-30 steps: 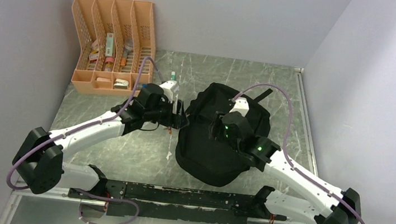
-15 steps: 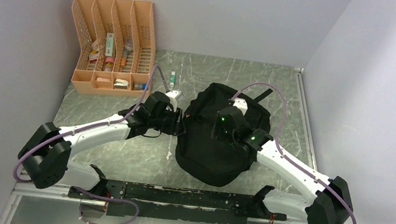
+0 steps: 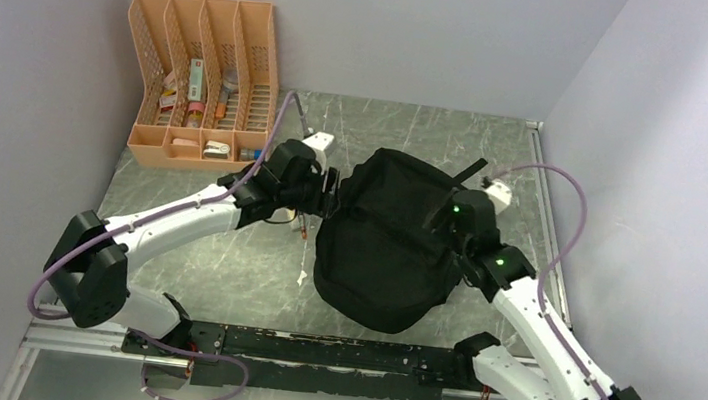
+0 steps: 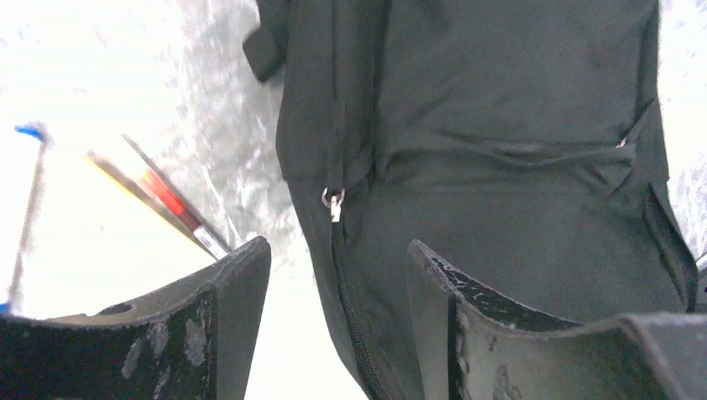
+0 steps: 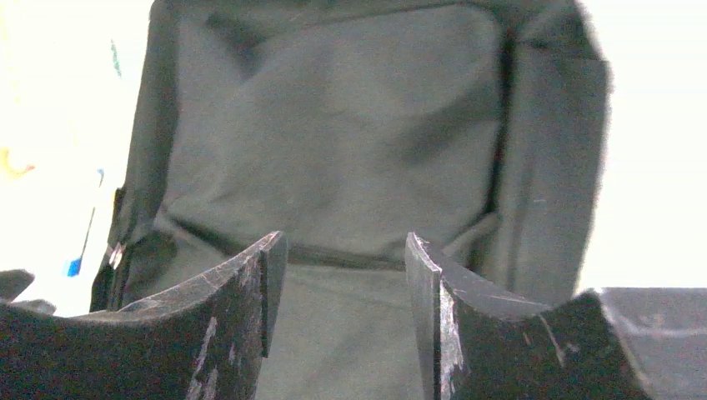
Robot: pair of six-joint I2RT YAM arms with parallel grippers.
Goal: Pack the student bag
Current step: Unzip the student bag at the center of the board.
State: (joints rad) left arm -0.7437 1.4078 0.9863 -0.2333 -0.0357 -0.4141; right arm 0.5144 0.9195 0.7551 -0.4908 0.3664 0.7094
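Note:
The student bag (image 3: 384, 254), a black rounded backpack, lies in the middle of the table. My left gripper (image 3: 328, 197) is at its left edge. In the left wrist view this gripper (image 4: 338, 275) is open, and its fingers straddle the bag's zippered seam (image 4: 354, 308) without pinching it. The silver zipper pull (image 4: 332, 202) hangs just beyond the fingertips. My right gripper (image 3: 440, 218) hovers over the bag's upper right part. The right wrist view shows that gripper (image 5: 343, 267) open, with only the bag's black fabric (image 5: 333, 125) beyond it.
An orange mesh desk organiser (image 3: 200, 82) with stationery stands at the back left against the wall. Pens (image 4: 162, 200) lie on the table left of the bag. Walls close in the left, back and right sides. A black rail (image 3: 313, 348) runs along the near edge.
The right arm has swung outward and its gripper has moved from the bag's middle to its upper right. The left gripper has stayed at the bag's left edge.

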